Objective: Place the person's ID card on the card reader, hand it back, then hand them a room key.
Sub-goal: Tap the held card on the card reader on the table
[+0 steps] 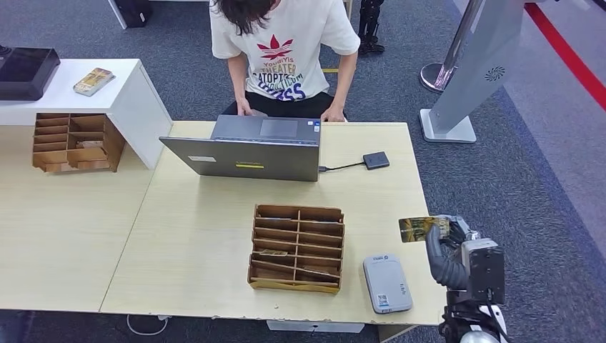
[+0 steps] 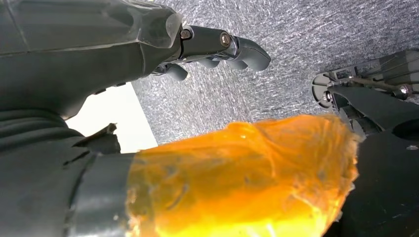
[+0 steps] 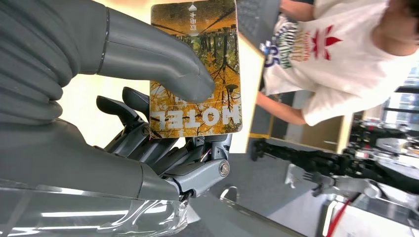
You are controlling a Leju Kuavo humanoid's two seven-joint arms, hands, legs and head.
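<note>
Room key, a card printed with an autumn scene and the word HOTEL, pinched between the thumb and fingers of the right hand; in the head view the key is held across the table's right edge. Card reader, a grey slab, lies flat near the table's front right corner, beside a cardboard organiser. A laptop stands open at the far edge, facing a person whose hands rest at its keyboard; a cable joins it to a small black box. Left hand hangs over grey carpet, fingers slightly bent, nothing seen in them; it is open.
</note>
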